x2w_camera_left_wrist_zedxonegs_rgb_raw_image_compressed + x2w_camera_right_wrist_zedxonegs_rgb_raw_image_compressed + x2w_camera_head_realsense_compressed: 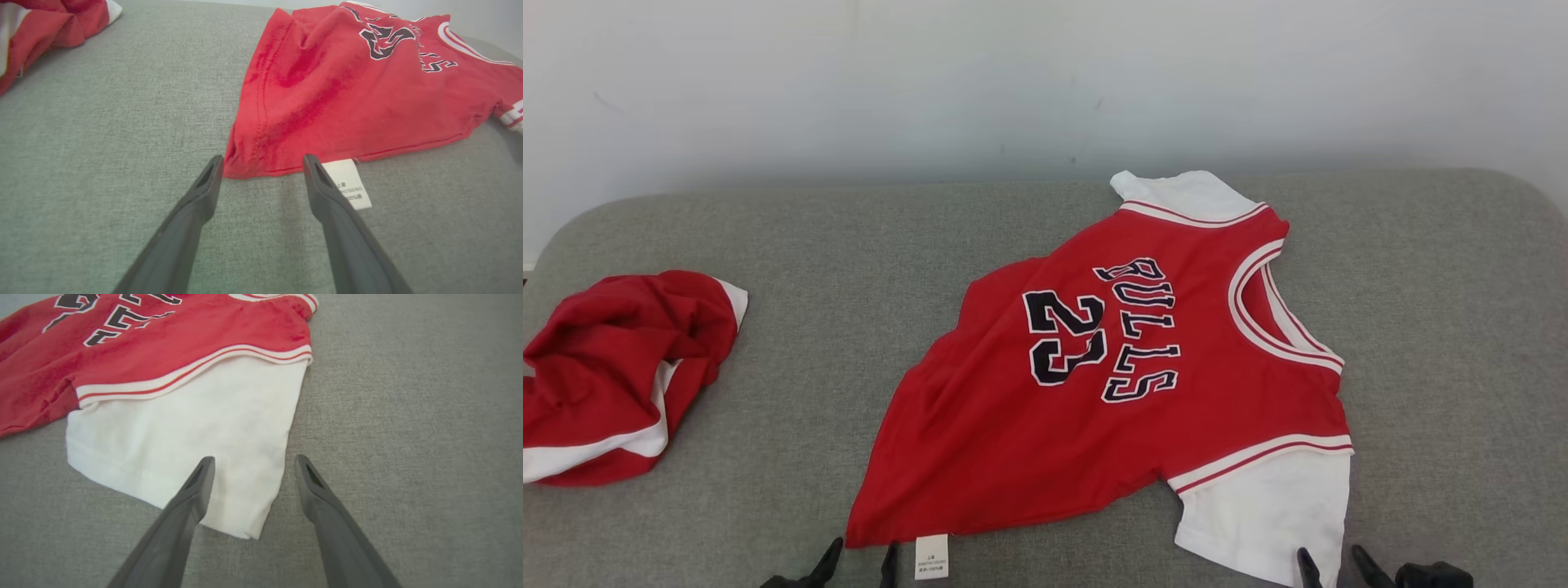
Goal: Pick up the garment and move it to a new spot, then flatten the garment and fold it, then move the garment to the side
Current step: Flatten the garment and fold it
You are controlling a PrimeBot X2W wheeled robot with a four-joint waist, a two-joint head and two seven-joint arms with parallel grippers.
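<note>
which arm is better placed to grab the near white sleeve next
Right, probably: the open right claw straddles the white sleeve edge, while the left claw sits by the red hem corner.

Bright, even, soft light; faint shadows; wide-angle stretch in wrist views.

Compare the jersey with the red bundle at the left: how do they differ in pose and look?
The jersey lies spread nearly flat; the bundle is crumpled in a heap. The jersey shows lettering and the number 23; the bundle shows none. The jersey sits at the middle of the cushion; the bundle near its left end. Both are red with white trim.
</note>
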